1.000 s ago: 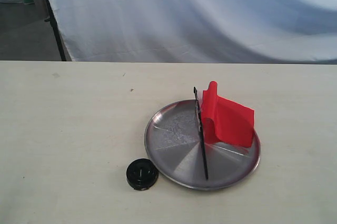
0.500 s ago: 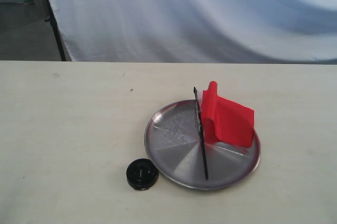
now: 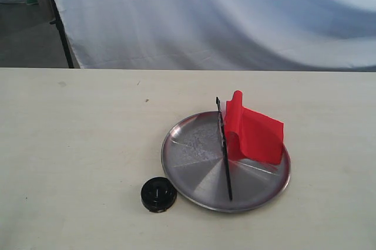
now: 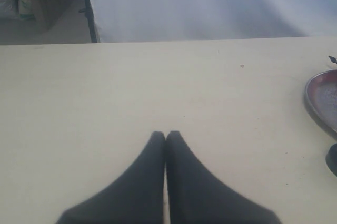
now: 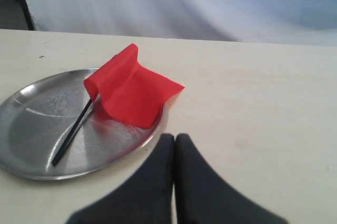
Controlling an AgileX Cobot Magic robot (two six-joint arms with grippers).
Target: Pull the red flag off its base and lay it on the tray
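- Right now, you have the red flag [image 3: 254, 134] lying on the tray [image 3: 187, 151]. Its cloth is rumpled into a raised fold over the tray's right half in the exterior view, and one corner reaches the rim there.
- Its thin black pole [image 3: 224, 156] lies flat across the middle of the tray, running from the far rim toward the near rim. The far tip pokes just past the rim.
- The base [image 3: 158, 194] sits by itself on the table [image 3: 76, 144], just beside the tray's near-left rim and apart from the pole.
- Your right gripper [image 5: 174, 139] has its two dark fingers pressed together with nothing between them. It sits over bare table just beside the tray, on the side where the red cloth lies.
- Your left gripper [image 4: 166, 135] is likewise pressed together and empty. It sits over bare table well apart from the tray, and only a slice of the rim shows at the edge of its wrist view.
- A white cloth backdrop [image 3: 223, 15] hangs behind the table.
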